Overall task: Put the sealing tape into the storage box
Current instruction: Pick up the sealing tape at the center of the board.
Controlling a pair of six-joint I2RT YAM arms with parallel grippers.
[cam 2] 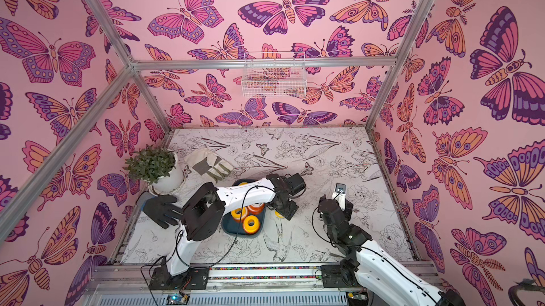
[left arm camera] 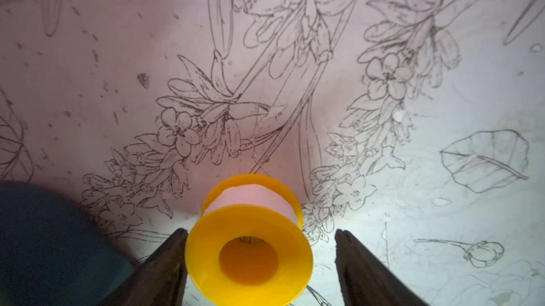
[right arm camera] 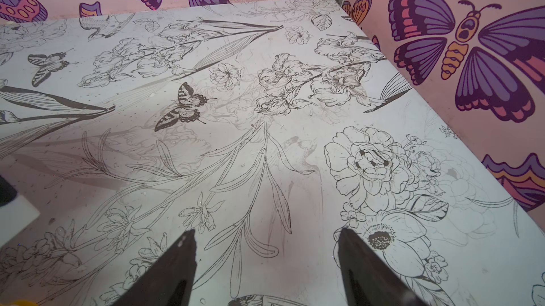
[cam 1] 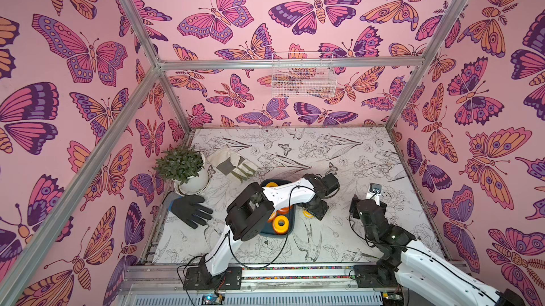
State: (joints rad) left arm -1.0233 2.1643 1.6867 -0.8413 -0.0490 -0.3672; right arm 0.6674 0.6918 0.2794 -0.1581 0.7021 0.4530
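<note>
Left claw astride spool beside storage box

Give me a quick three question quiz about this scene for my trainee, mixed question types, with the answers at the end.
1. True or false: the yellow spool between the left arm's fingers already lies in the storage box.
2. What do the right arm's fingers hold? A a spool, B a glove, C nothing.
3. Fill in: the plant's pot is coloured ____.
Key: 1 false; 2 C; 3 white.
</note>
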